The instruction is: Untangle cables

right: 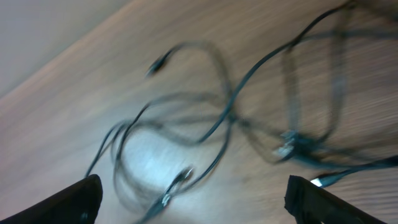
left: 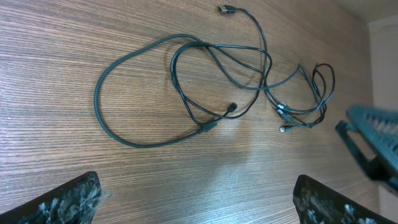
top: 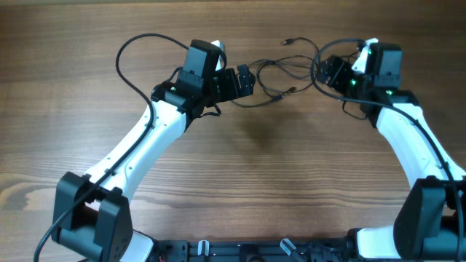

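At the near edge of the table (top: 240, 182) the left arm (top: 142, 149) and the right arm (top: 408, 135) rise from their bases and reach toward the far side. There the left gripper (top: 246, 78) and the right gripper (top: 325, 70) face each other across the cables (top: 285, 73), which lie on the wood between them.

The overhead view gives that layout, but it does not show how the jaws stand. The wrist views do. From the left wrist, the left gripper (left: 198, 200) has its jaws wide apart with only bare wood between them, and its fingertips (left: 69, 198) sit in the bottom corners. Beyond them the cables (left: 205, 74) are sharp. One big open loop (left: 99, 93) lies on the left. Overlapping loops cross in the middle, with a dark plug (left: 231, 107) lying inside them. A tighter small bunch (left: 311, 93) sits on the right, with a silvery plug (left: 283, 129) at its lower end. Farthest off, a single cord ends in another plug (left: 226, 9). The right gripper (left: 373, 146) shows at the right edge, just beside the small bunch.

The right wrist view is blurred. The right gripper (right: 193, 199) also has its jaws apart and grips nothing. The cables (right: 230, 118) lie beyond it as smeared loops. A pale-tipped cord (right: 323, 180) runs just above the right-hand finger; I cannot tell whether it touches.
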### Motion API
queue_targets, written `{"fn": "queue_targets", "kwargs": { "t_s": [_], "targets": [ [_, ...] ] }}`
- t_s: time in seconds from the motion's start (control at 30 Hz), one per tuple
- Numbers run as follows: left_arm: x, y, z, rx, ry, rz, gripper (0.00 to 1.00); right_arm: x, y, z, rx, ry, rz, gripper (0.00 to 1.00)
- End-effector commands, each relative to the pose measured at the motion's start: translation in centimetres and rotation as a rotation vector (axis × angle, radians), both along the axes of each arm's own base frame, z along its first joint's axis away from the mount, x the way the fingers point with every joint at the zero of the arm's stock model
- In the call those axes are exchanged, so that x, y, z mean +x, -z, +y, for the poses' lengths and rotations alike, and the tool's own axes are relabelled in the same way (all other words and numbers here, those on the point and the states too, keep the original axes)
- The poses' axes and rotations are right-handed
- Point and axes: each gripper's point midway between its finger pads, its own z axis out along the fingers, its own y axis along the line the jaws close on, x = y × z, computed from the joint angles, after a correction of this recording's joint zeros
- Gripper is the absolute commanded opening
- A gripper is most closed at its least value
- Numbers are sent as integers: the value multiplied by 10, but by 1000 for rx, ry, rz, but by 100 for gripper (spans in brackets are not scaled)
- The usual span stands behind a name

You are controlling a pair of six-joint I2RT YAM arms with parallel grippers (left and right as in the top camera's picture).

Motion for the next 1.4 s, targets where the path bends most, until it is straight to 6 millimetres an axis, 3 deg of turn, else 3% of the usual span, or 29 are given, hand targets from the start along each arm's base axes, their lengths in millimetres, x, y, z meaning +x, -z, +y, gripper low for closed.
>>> {"fn": "queue_targets", "kwargs": {
  "t_s": [0.0, 0.07, 0.13, 0.2, 0.23, 0.27, 0.3, 0.33, 0.37, 0.4, 0.53, 0.63, 0.67, 0.7, 0.73, 0.77, 0.8, 0.87, 0.9, 1.0, 1.07, 1.1, 1.13, 1.17, 1.2, 1.37],
  "targets": [
    [0, 13, 3, 40, 4, 16, 100, 12, -13, -67, -121, 307, -36, 100],
    [0, 13, 3, 39, 4, 15, 100, 13, 0, -88, -159, 323, -13, 100],
    [2, 12, 2, 36, 4, 7, 100, 23, 17, -77, -209, 174, -7, 99],
    [5, 9, 1, 29, 4, -7, 99, 28, 65, -68, -210, 122, 69, 99],
    [5, 9, 1, 29, 4, -7, 100, 29, 75, -63, -186, 98, 81, 91],
    [4, 9, 1, 29, 4, -6, 100, 32, 87, -50, -132, 48, 87, 80],
    [4, 10, 1, 30, 4, -4, 100, 35, 90, -34, -72, -8, 74, 60],
    [4, 10, 1, 30, 4, -5, 100, 37, 90, -21, -38, -50, 62, 29],
    [4, 9, 1, 30, 4, -6, 100, 36, 90, -10, -28, -80, 62, 5],
    [4, 9, 1, 29, 4, -6, 100, 32, 91, 10, -1, -132, 74, 5],
    [7, 10, 6, 52, -18, -14, 100, -14, 90, 143, 152, -505, 141, 5],
    [8, 12, 11, 69, -34, -14, 100, -62, 96, 218, 137, -675, 212, 5],
    [8, 13, 14, 73, -40, -6, 100, -70, 101, 228, 121, -640, 249, 5],
    [9, 15, 19, 78, -52, 4, 100, -73, 100, 230, 121, -621, 264, 5],
    [10, 18, 28, 83, -72, 21, 100, -77, 97, 228, 126, -612, 281, 20],
    [12, 21, 42, 78, -122, 55, 100, -80, 92, 223, 117, -602, 290, 51],
    [13, 24, 54, 66, -174, 87, 100, -80, 83, 213, 85, -591, 286, 72],
    [18, 27, 79, 39, -281, 136, 100, -75, 58, 182, 6, -499, 264, 98],
    [21, 27, 88, 27, -306, 145, 100, -72, 38, 166, -26, -451, 232, 100],
    [22, 26, 91, -9, -302, 160, 100, -53, -65, 105, -128, -236, -55, 100],
    [18, 25, 79, -17, -270, 165, 100, -51, -83, 90, -162, -176, -111, 99],
    [15, 25, 73, -16, -253, 165, 100, -51, -79, 90, -164, -177, -99, 80],
    [13, 25, 66, -14, -236, 163, 100, -50, -69, 91, -169, -180, -75, 70],
    [11, 25, 60, -14, -223, 161, 100, -50, -57, 91, -178, -184, -45, 67],
    [5, 24, 44, -14, -184, 155, 100, -47, -28, 93, -188, -195, 31, 67],
    [-4, 23, 13, 0, -117, 125, 100, -49, 66, 119, -111, -304, 257, 64]
  ]
}}
